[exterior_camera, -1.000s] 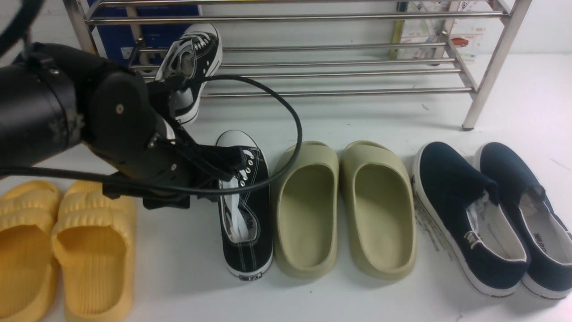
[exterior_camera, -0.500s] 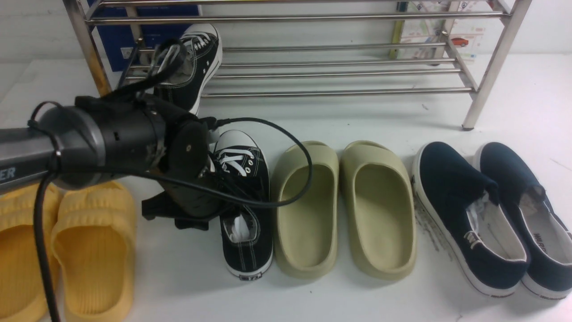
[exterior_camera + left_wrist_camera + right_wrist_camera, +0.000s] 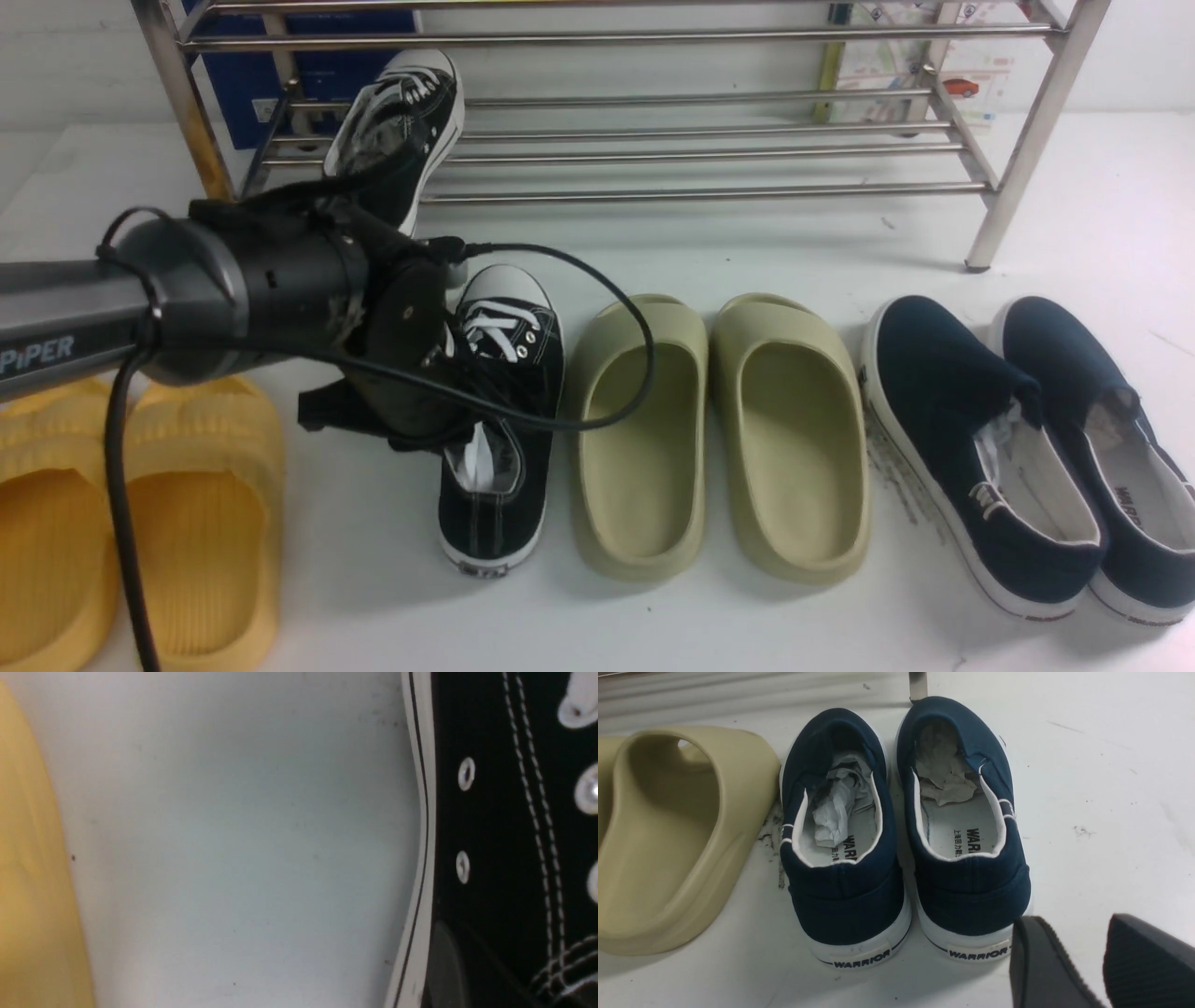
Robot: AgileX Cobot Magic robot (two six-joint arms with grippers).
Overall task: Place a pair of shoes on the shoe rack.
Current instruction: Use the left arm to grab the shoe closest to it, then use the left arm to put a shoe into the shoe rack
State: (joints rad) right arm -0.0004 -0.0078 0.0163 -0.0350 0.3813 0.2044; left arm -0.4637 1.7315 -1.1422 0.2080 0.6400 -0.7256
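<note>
Yellow foam slippers [image 3: 187, 523]: one pair, far left on the white surface [image 3: 747, 625], not wanted. Left gripper [image 3: 462, 411]: low over the surface just right of them, largely hidden behind its own wrist and cable in the front view. Its jaws are pressed together, apparently pinching the left side wall of the second sneaker [image 3: 495, 509], and the left wrist view shows one dark pad [image 3: 444, 961] lying against that black canvas. First sneaker [image 3: 401, 131]: already on the shoe rack [image 3: 709, 194], propped on the lower rails at the left end, toe up. Second sneaker: on the surface, touching the gripper on its left. Its long axis runs nearly straight away from the robot, with the white toe cap toward the rack and the heel toward the camera. Free rail lies beyond and above this shoe, just right of its mate, so the carry is judged to be forward and up with little turning. Olive slippers [image 3: 794, 439]: one pair, just beside the second sneaker. Navy slip-ons [image 3: 971, 448]: one pair, far right, stuffed with paper. Right gripper [image 3: 1080, 933]: behind the navy heels, fingers apart, holding nothing, well apart from both sneakers. The left arm is clearly the nearer.
</note>
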